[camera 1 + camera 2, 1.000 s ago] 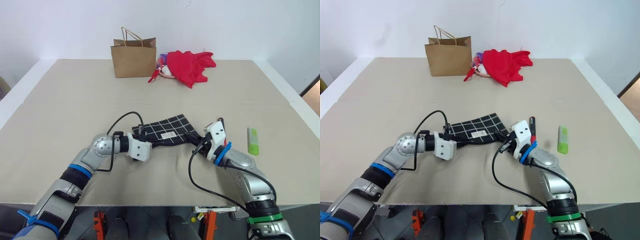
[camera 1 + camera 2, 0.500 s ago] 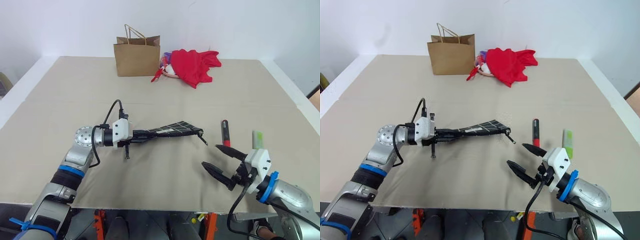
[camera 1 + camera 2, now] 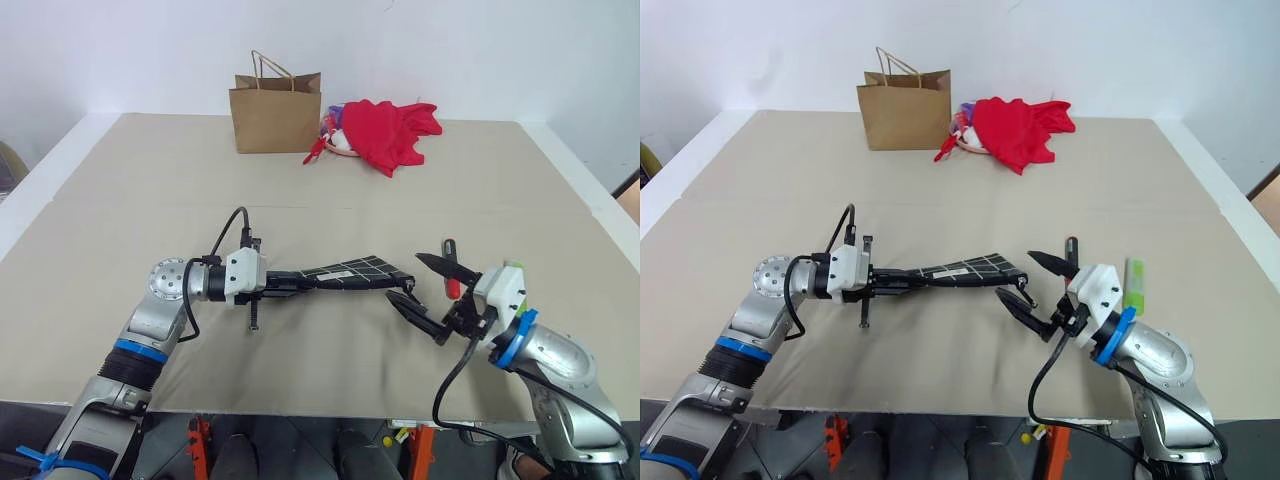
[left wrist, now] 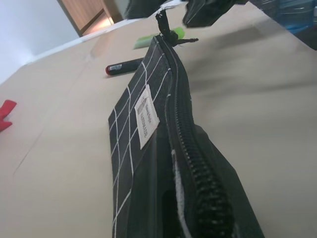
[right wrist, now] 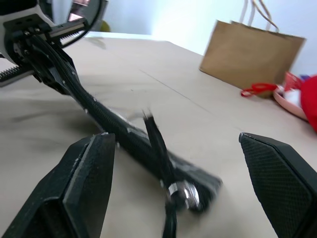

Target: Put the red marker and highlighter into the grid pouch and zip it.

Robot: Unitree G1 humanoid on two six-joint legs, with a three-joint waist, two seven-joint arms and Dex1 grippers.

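This looks like a robot test room, not a home: a wide table (image 3: 150, 190) covered with beige board stands against a plain white wall (image 3: 480, 50) (a wooden door (image 4: 91, 12) is visible behind).

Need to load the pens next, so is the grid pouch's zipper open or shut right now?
It looks shut. The grid pouch hangs edge-up from the left gripper; its zipper pull sits at the far end.
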